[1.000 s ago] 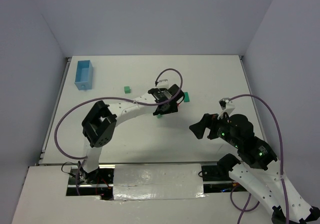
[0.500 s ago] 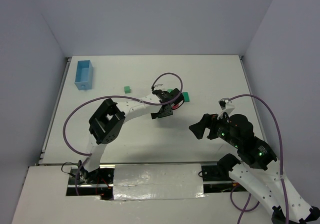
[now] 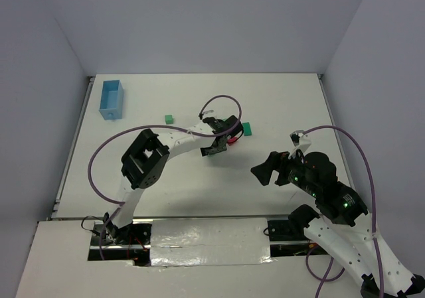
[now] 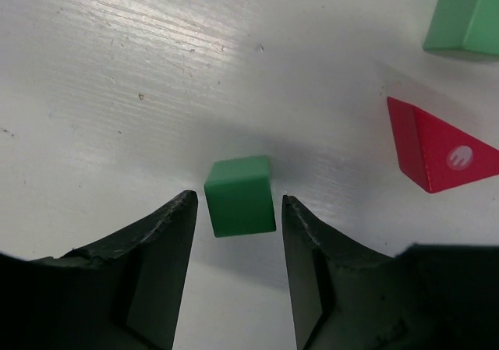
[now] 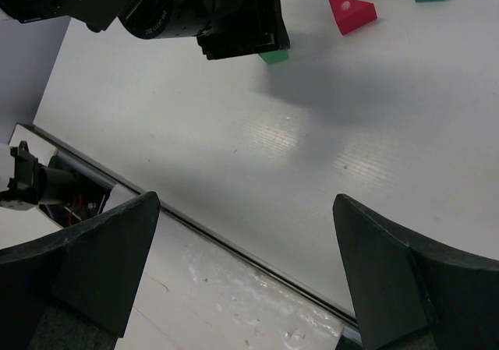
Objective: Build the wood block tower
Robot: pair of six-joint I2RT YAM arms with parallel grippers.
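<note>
The left pincer (image 4: pixel 237 210) is standing apart, straddling the small green painted wooden cube (image 4: pixel 238 190) without touching it. Light, rigid and smooth-painted, the cube is probably wanting a square pinch on opposite flat faces. The right pincer (image 5: pixel 245 203) is gaping wide, holding nothing.

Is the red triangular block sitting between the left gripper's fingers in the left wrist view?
No: the left gripper straddles a green cube, while the red triangular block lies apart to one side.
</note>
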